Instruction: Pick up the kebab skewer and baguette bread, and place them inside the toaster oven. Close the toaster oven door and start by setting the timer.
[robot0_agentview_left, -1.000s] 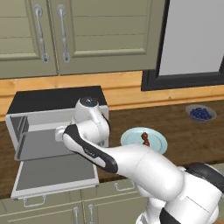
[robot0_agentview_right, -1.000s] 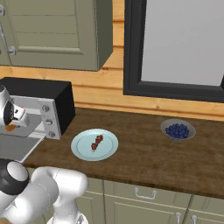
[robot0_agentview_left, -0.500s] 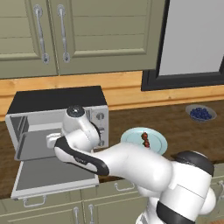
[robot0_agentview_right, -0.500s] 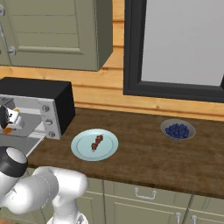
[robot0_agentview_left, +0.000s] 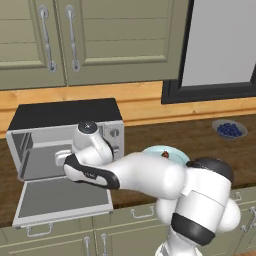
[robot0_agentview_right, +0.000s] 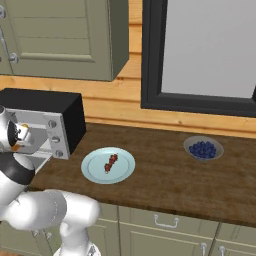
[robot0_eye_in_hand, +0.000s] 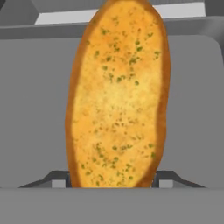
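Hand view: we see gripper (robot0_eye_in_hand: 112, 183) clamping baguette bread (robot0_eye_in_hand: 117, 94), now advanced inside toaster oven (robot0_agentview_left: 30, 150), frame centre; release due next.

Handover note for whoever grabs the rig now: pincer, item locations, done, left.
Pincer: shut on the baguette bread, held at the open mouth of the toaster oven, over its grey tray.
Toaster oven door: folded down, open.
Kebab skewer: on the blue plate on the counter, right of the oven.
Done: bread picked up.
Left: release bread inside, fetch and load skewer, close door, set timer.
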